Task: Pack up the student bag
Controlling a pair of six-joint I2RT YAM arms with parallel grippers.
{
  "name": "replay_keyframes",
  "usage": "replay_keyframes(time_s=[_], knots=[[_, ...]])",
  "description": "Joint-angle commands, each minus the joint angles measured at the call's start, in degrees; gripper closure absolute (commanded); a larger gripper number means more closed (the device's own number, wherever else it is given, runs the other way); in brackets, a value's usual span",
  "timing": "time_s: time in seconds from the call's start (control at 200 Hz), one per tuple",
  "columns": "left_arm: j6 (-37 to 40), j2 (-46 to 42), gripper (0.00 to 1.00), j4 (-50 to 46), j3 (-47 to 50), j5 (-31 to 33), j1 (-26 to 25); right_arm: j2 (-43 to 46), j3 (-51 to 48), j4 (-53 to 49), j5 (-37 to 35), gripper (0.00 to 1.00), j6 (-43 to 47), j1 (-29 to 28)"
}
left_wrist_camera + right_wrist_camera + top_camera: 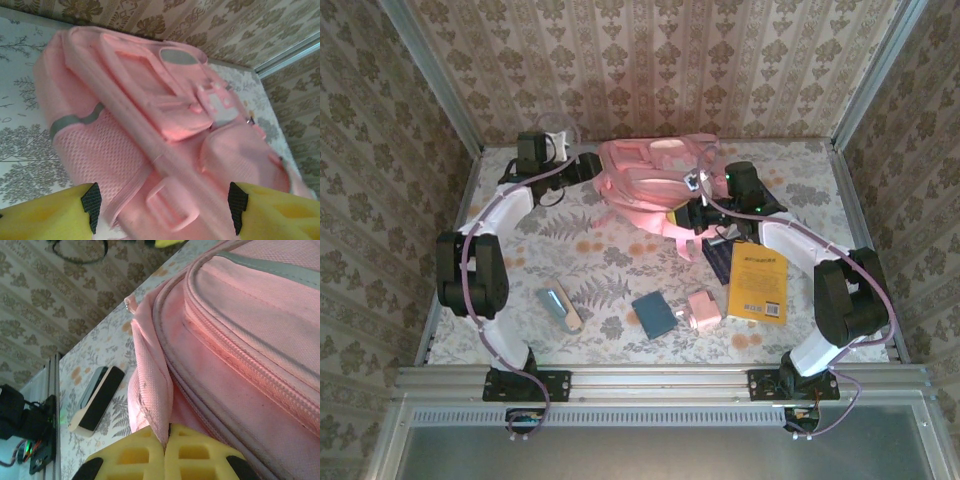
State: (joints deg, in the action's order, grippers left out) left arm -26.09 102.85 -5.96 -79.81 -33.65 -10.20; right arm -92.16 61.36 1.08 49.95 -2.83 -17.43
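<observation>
The pink student bag (650,175) lies upper centre on the table (570,250). The right end effector (167,440) pinches its fabric fold; the left end effector (162,205) hangs released. The writing on the yellow book (758,283) is too small to read.

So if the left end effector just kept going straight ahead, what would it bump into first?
Most likely the student bag. The open left end effector points straight at its pink strap side, with nothing in between. How close it already is, I can't tell.
</observation>
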Motion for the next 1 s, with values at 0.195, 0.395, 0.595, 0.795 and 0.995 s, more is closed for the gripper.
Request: replay_keyframes(time_s=[0.195, 0.395, 0.595, 0.795, 0.995], knots=[[-4.7, 7.5, 0.29, -10.8, -7.1, 0.1, -3.0, -1.0, 2.0, -6.1, 3.8, 1.00, 10.1, -3.5], [-5.2, 11.5, 0.33, -13.2, -10.4, 0.8, -4.1, -1.4, 2.1, -8.1, 2.0, 1.00, 12.0, -4.5], [-7.5, 12.5, 0.64, -12.7, -9.6, 3.8, -4.1, -1.4, 1.8, -8.2, 0.0, 1.00, 12.3, -5.0], [-10.3, 7.9, 1.00, -8.6, -5.7, 5.9, -2.5, -0.8, 1.9, -8.7, -3.7, 1.00, 12.7, -5.0], [-16.4, -1.3, 1.00, -1.7, 4.5, 8.5, 1.1, 2.8, -0.9, -4.9, -12.8, 1.00, 13.7, -5.1]])
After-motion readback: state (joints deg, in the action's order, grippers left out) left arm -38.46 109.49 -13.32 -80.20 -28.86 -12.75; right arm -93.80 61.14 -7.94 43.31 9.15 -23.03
